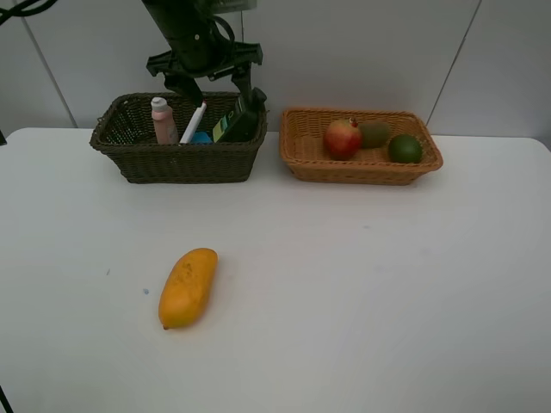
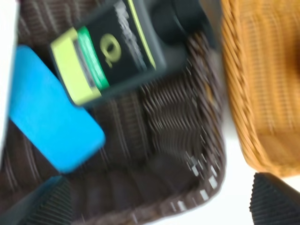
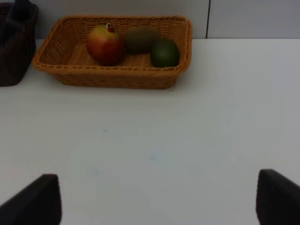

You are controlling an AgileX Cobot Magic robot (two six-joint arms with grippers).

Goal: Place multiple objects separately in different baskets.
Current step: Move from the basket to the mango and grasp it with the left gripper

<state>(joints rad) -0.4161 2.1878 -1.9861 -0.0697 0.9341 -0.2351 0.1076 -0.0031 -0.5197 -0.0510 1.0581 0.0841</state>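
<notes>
Only the long yellow-orange mango [image 1: 187, 287] lies unsorted on the white tabletop [image 1: 362, 292], well in front of the dark woven basket [image 1: 129, 159] of toiletries, while the orange-tan wicker basket [image 1: 362, 168] beside it holds three fruits; both pincers' jaws stand apart, empty.

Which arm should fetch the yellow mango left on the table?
Left, probably: the yellow mango lies on the left side of the table, and the left gripper is open, while the right gripper hangs over bare table.

I'm looking at what seems a lab or test setup: a plain white surface [image 1: 362, 284] against bare grey-white wall panels [image 1: 362, 52], with a black robot arm [image 1: 185, 34] reaching in over the table. Nothing I see is domestic beyond the staged props.
</notes>
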